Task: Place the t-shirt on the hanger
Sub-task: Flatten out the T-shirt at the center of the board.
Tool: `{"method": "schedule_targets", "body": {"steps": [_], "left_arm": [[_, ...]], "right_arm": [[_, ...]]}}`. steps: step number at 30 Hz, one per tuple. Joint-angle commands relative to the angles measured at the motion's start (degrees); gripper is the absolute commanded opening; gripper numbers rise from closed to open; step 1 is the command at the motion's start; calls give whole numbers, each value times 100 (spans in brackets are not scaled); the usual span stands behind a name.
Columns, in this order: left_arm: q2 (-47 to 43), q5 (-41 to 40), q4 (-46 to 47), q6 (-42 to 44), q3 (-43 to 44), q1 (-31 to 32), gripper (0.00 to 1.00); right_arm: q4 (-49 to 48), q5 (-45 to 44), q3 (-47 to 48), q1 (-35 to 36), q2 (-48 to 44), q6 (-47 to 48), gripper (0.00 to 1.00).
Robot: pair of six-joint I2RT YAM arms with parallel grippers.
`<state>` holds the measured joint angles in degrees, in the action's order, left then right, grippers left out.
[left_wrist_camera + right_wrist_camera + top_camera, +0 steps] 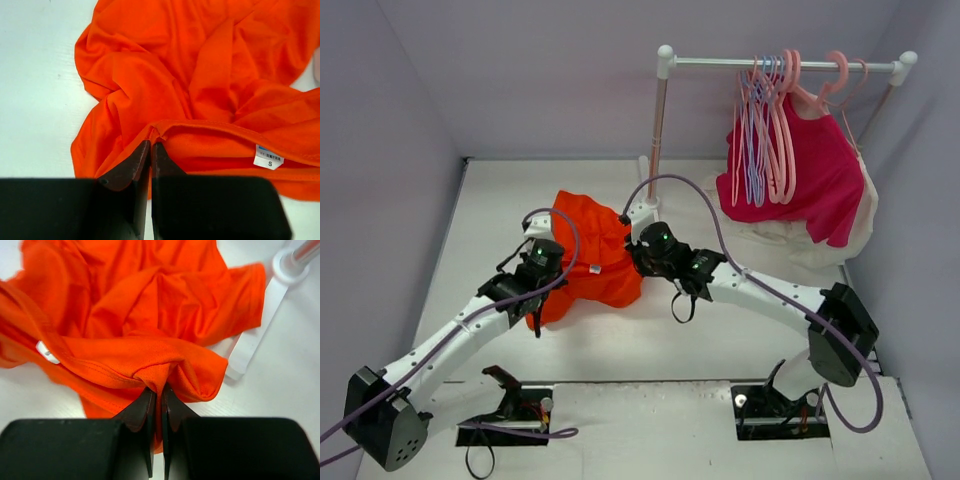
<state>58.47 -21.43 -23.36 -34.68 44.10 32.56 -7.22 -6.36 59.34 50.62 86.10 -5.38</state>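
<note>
The orange t-shirt [592, 250] lies bunched on the table between my two grippers. My left gripper [552, 262] is shut on a fold of the t-shirt [165, 75] at its neck edge, left of the white label [268, 157]. My right gripper [638, 256] is shut on a pinched fold of the t-shirt [150, 325] at its right side. Several pale pink hangers [782, 140] hang on the rail [785, 63] at the back right, away from both grippers.
Lavender hangers [752, 130] and a magenta-pink shirt [810, 175] hang on the same rail. The rail's post [658, 130] and white foot [250, 345] stand just behind the t-shirt. Pale cloth [790, 240] lies under the pink shirt.
</note>
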Motion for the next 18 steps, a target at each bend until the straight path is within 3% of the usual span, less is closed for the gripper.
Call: {"method": "schedule_targets", "body": {"steps": [1,5,7,8,12,14,18], "left_arm": [[42,-589,1167,-624,-234,-18,0],[409,-566,1353,-613,-362,-43,0],[623,-256,1537,-460,-288,-43,1],[717,-140,1619,-361,-215,-43,6],[905,153,1316,-22,467,-48,42],[918,136,1009,111,862,-48,56],[812,84,446,326,1555,-48,68]], "right_arm": [[-731,-316,-37,-219,468,-391,0],[-763,-335,-45,-466,931,-772,4],[-746,-283,29,-496,1014,-732,28],[-746,-270,94,-496,997,-693,34],[-447,-350,550,-497,597,-393,59],[-112,-536,946,-497,417,-192,65],[423,-928,1621,-501,45,141,73]]}}
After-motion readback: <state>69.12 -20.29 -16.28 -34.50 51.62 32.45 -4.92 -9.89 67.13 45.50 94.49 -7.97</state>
